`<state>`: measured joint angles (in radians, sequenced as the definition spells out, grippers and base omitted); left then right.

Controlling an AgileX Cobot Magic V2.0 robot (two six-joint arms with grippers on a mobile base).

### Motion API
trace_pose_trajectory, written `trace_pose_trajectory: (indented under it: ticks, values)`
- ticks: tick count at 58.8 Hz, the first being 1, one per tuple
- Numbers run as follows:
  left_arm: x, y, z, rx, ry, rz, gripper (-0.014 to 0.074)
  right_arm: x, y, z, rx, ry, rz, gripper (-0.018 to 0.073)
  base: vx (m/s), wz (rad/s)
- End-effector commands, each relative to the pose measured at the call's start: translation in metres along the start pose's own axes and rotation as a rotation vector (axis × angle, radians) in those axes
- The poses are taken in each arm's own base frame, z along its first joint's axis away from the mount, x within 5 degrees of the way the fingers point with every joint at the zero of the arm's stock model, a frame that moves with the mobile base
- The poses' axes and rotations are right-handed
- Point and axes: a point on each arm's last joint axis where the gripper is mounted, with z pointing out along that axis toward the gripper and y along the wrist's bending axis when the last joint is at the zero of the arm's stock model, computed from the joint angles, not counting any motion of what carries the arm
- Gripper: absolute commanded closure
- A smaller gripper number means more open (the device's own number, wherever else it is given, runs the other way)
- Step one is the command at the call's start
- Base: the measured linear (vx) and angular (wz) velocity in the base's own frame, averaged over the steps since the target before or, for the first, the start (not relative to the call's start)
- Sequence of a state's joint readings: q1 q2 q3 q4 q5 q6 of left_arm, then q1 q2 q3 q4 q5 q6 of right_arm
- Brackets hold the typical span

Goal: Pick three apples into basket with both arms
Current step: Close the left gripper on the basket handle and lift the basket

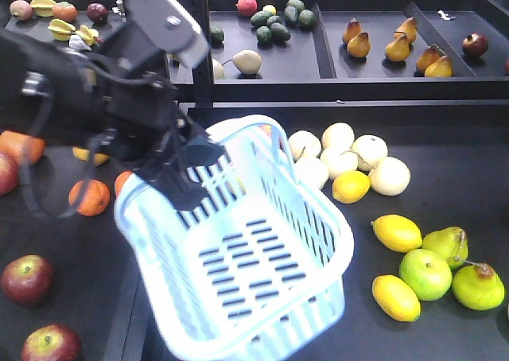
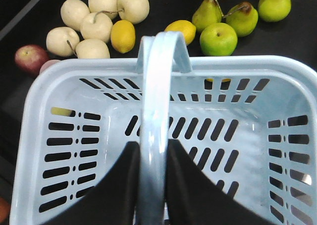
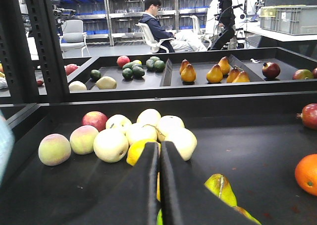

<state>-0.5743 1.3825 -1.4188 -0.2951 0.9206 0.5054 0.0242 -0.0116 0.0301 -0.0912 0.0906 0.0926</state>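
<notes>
Clamping handle (image 2: pixel 156 86) in left claw (image 2: pixel 152 146) to hang empty basket (image 1: pixel 318 211) tilted beneath it, ready for apples (image 1: pixel 25 279) low to its left; holding right claw (image 3: pixel 159 146) pressed together, empty, just short of pale fruit (image 3: pixel 110 144).

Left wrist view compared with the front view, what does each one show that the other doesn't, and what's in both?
Only the left wrist view shows, close up, the handle running between the fingers of the left tool. Only the front view shows two dark red apples at lower left, oranges, and back trays holding yellow-brown pears. Both show the basket, with nothing in it, and beyond it the lemons, green apple and pale round fruit.
</notes>
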Motion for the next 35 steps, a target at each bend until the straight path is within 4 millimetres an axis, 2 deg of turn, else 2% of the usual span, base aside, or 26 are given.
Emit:
trace_pose_trajectory:
  ticks: [1,22,35]
  values:
    - [-0.011,-0.01,-0.04,-0.005,-0.121,-0.065,0.0603,-0.004,0.0,-0.001,-0.002,-0.074,-0.012,0.0567,0.0,0.0]
    - [-0.004,-0.026,-0.088,-0.005,-0.184,-0.107,0.0603,-0.004,0.0,-0.001,-0.002,-0.074,-0.012,0.0567,0.0,0.0]
    - [0.004,-0.031,-0.096,0.018,-0.143,-0.137,0.0603,-0.004,0.0,-0.001,-0.002,-0.074,-0.012,0.0567,0.0,0.0]
